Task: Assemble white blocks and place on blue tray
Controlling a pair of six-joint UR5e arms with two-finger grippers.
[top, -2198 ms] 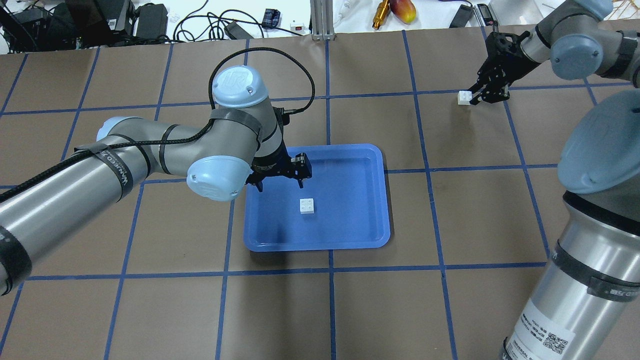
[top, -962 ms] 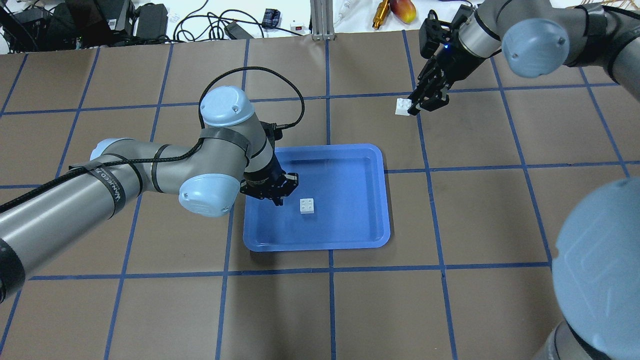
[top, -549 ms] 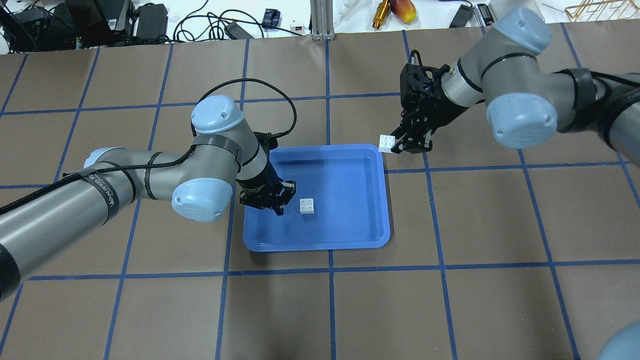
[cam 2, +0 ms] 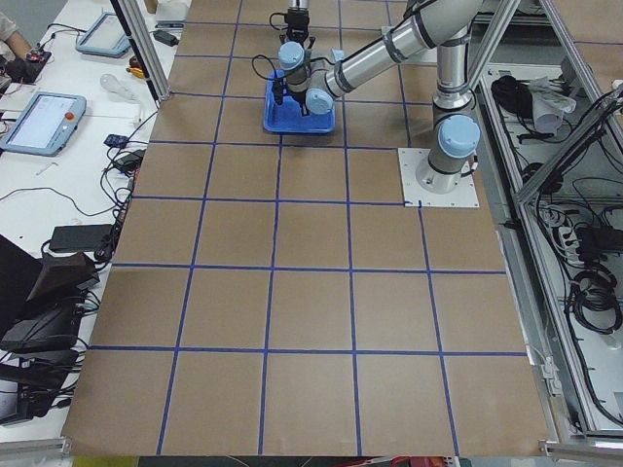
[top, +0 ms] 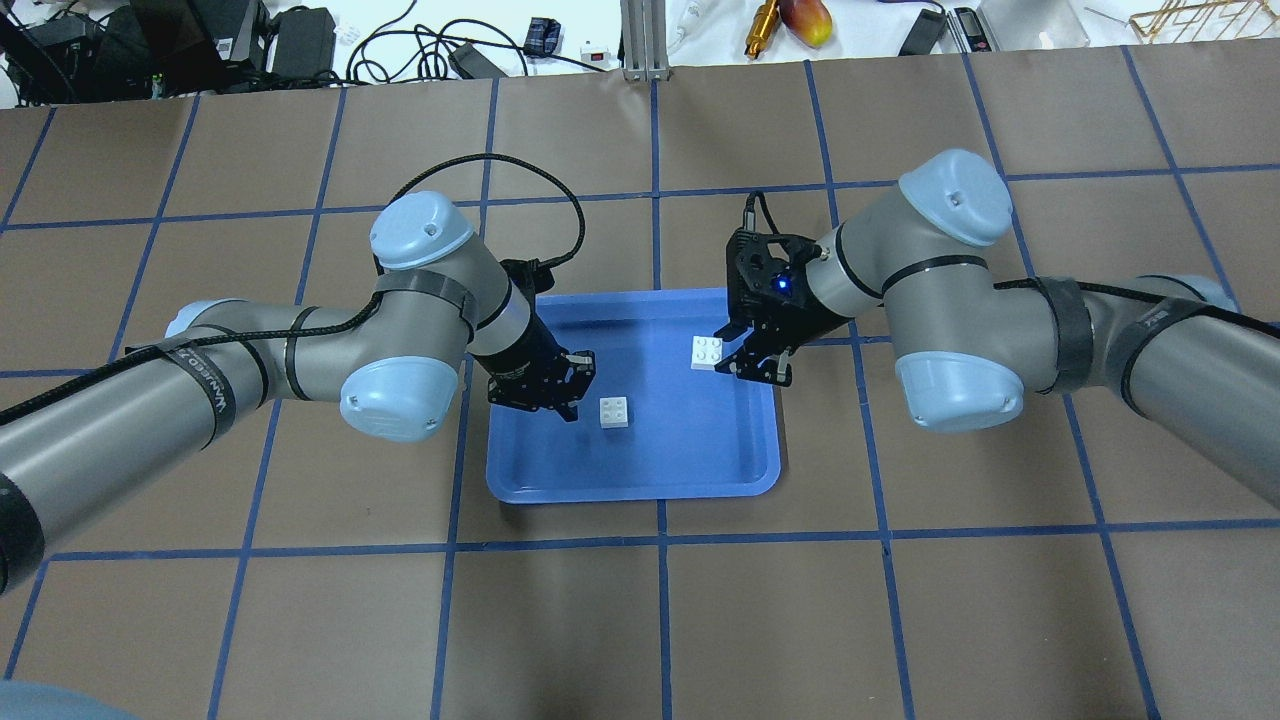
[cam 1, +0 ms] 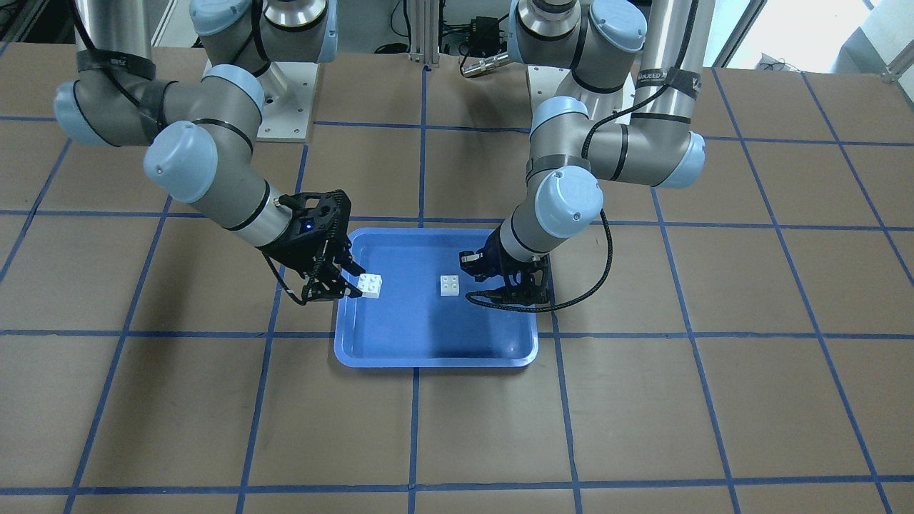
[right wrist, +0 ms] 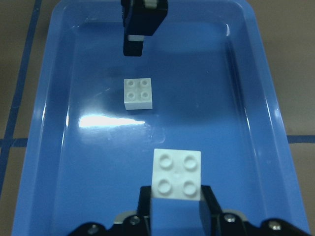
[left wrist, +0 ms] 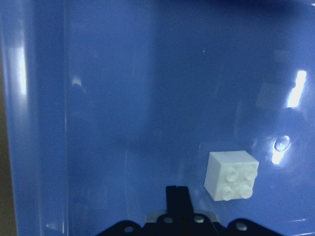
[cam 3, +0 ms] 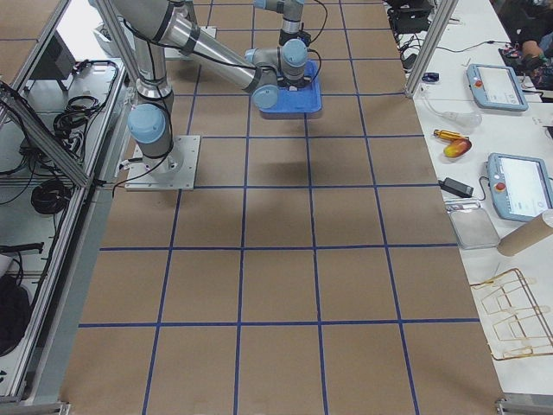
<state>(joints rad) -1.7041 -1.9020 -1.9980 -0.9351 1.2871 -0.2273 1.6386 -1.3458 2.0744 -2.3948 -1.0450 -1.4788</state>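
The blue tray (top: 640, 478) lies at the table's middle. One white block (top: 614, 411) rests studs up on its floor. My left gripper (top: 570, 398) is shut and empty, hovering low just left of that block, apart from it. My right gripper (top: 742, 362) is shut on the second white block (top: 708, 352), holding it studs up above the tray's right side. In the front view the held block (cam 1: 370, 285) and the resting block (cam 1: 449, 284) are apart. The right wrist view shows the held block (right wrist: 177, 174), the resting block (right wrist: 138, 93) and the left fingers (right wrist: 140, 29) beyond. The left wrist view shows the resting block (left wrist: 231, 174).
The brown table carries a blue tape grid. Cables, adapters, a fruit (top: 805, 20) and an aluminium post (top: 645, 40) line the far edge. Both arms reach over the table on either side of the tray (cam 1: 428, 346).
My right arm carried its white block from the far right of the table to above the tray's right side. My left gripper shut and shifted down beside the resting block.
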